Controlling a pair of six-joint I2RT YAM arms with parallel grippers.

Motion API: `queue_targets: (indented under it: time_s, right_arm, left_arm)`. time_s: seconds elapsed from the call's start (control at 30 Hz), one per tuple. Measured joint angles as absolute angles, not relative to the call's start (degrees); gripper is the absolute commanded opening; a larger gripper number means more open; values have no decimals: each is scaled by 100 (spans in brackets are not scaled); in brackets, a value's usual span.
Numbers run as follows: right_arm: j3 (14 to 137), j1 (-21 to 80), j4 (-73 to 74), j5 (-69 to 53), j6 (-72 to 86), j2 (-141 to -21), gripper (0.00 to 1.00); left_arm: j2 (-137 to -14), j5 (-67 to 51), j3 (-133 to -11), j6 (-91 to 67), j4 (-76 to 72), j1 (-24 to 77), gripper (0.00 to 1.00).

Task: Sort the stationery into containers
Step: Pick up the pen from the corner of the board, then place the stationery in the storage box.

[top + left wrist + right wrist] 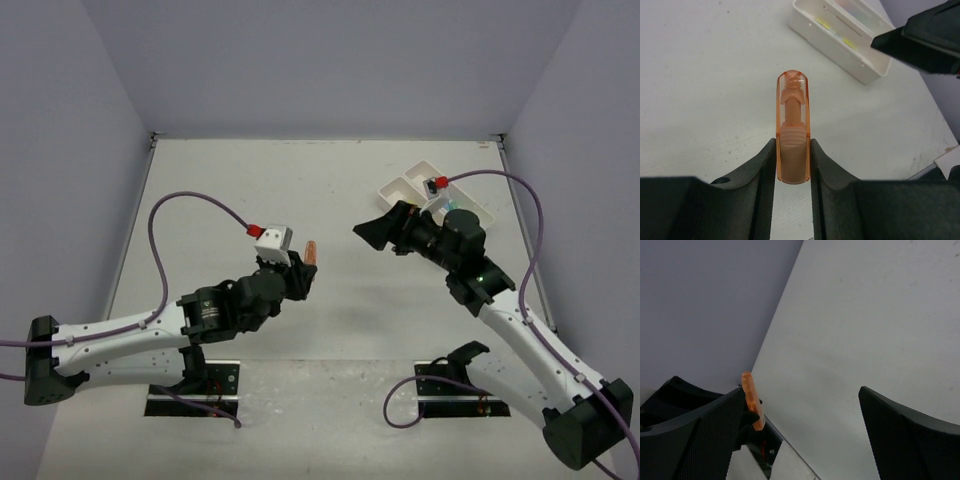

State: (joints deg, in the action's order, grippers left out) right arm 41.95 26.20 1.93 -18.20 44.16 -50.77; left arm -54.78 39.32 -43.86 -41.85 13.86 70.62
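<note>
one white tray (860, 67) holds yellow-marked pens (824, 23); left fingers (757, 175) pinch orange marker (793, 125).

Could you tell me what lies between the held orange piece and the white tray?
Between orange piece and tray: bare table in the left wrist view; the top view shows the open right gripper hanging nearby.

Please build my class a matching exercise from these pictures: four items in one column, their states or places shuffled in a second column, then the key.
Column one
1. left gripper
2. right gripper
3. white tray
4. orange marker piece

Column two
A. open, holding nothing
B. translucent, pinched at one end
C. resting on the table, far right side
D. shut on an object

Pairs: 1-D, 2-A, 3-C, 4-B
</note>
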Motion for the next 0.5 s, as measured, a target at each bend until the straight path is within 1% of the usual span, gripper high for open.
queue_targets:
  time_s: [0.07, 0.17, 0.23, 0.27, 0.3, 0.33, 0.43, 0.5]
  right_arm:
    - [4198, 2911, -71, -1894, 4609, -5221, 89]
    - [4216, 3251, -328, -1894, 4767, -5374, 76]
    - [4267, 3435, -416, -1867, 4802, -5500, 72]
    - [4319, 3536, -435, -1842, 4793, -5578, 68]
    - [4385, 3641, -443, -1807, 4785, -5663, 61]
    - [4456, 3739, -454, -1765, 4783, -5756, 58]
    - [4596, 4021, -463, -1647, 4732, -5958, 55]
    - [4630, 4160, -489, -1592, 4714, -6057, 48]
  left_arm:
    - [-5272, 3929, -4243, -3804, 940, 7025, 0]
    - [-5246, 3856, -4126, -3331, 343, 6974, 0]
    - [-5289, 3762, -4090, -3104, 73, 6946, 0]
    - [-5327, 3718, -4088, -3018, -23, 6941, 0]
    - [-5368, 3678, -4088, -2952, -106, 6938, 0]
    - [-5411, 3642, -4088, -2895, -174, 6938, 0]
    - [-5496, 3567, -4088, -2798, -272, 6938, 0]
    - [-5513, 3521, -4088, -2769, -305, 6938, 0]
